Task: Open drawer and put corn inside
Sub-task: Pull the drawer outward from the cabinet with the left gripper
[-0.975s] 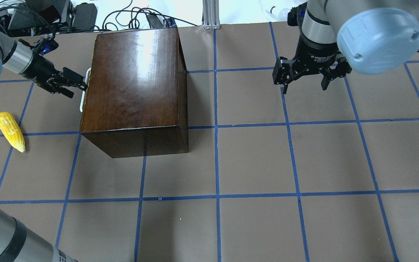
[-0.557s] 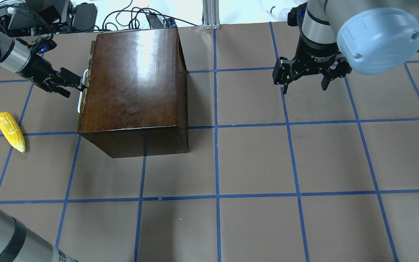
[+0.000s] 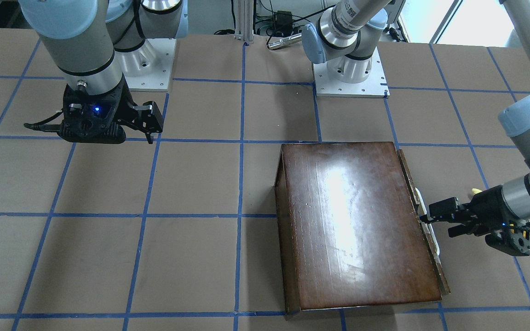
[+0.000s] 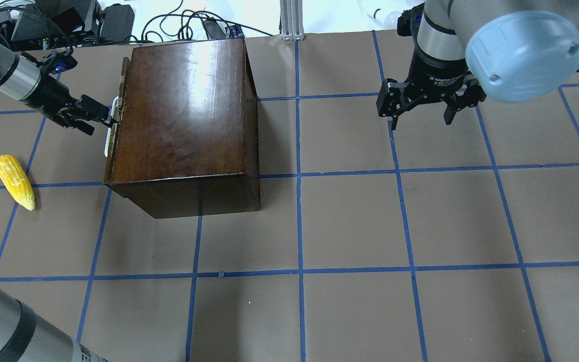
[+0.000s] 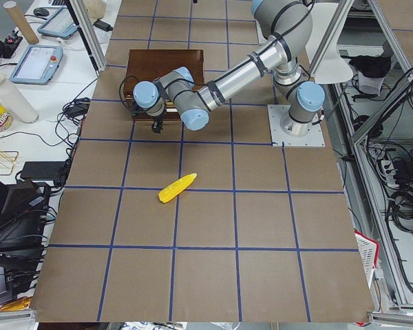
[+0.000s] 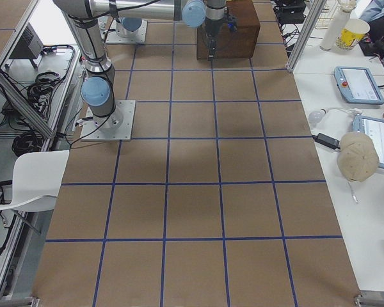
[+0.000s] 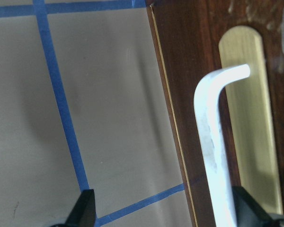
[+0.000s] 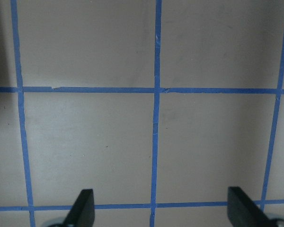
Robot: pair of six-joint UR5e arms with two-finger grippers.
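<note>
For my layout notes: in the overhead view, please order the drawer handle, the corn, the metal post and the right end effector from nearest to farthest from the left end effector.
1. Drawer handle: at the left end effector, on the box's side.
2. Corn: on the table, lower left.
3. Metal post: far table edge, centre.
4. Right end effector: upper right.

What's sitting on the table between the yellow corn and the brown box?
Nothing: in the overhead view, only bare table crossed by blue tape separates the corn from the box. The left hand is farther back, at the drawer handle.
</note>
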